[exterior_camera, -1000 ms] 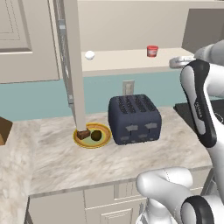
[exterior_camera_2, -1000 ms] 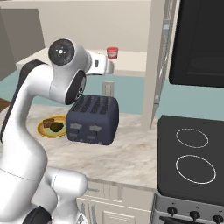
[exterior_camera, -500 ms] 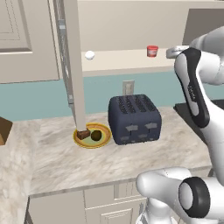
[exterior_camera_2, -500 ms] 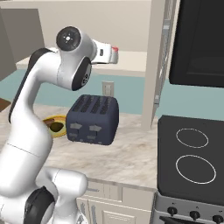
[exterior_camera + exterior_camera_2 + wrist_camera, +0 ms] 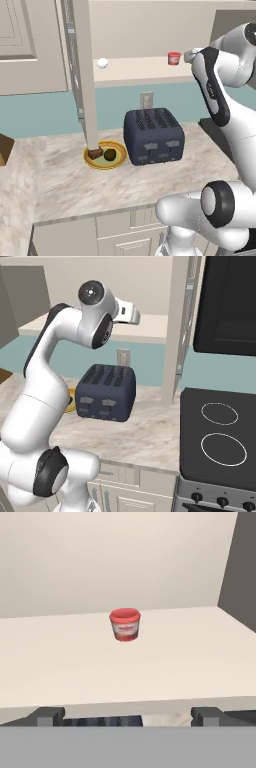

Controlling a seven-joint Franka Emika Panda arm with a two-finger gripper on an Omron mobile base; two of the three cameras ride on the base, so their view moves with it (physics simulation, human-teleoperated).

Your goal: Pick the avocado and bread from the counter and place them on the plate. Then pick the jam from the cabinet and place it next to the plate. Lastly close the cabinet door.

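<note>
In your left base view the jam (image 5: 174, 58) stands on the cabinet (image 5: 135, 67) shelf toward its right end, the gripper (image 5: 189, 55) just beside it; avocado (image 5: 110, 155) and bread (image 5: 95, 153) lie on the plate (image 5: 105, 163) left of the toaster (image 5: 152, 135).

Your right base view shows the gripper (image 5: 134, 316) at the shelf's front edge.

In your hand view the fingers (image 5: 49, 715) are spread wide, empty, jam (image 5: 125, 624) mid-shelf ahead.

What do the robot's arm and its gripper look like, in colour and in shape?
The arm is made of smooth, rounded white segments, glossy, with dark grey to black rings and round caps at the joints. A dark stripe runs along one upper link in the left base view. No loose cables show. The gripper ends in two small, blocky dark grey fingertips.
</note>
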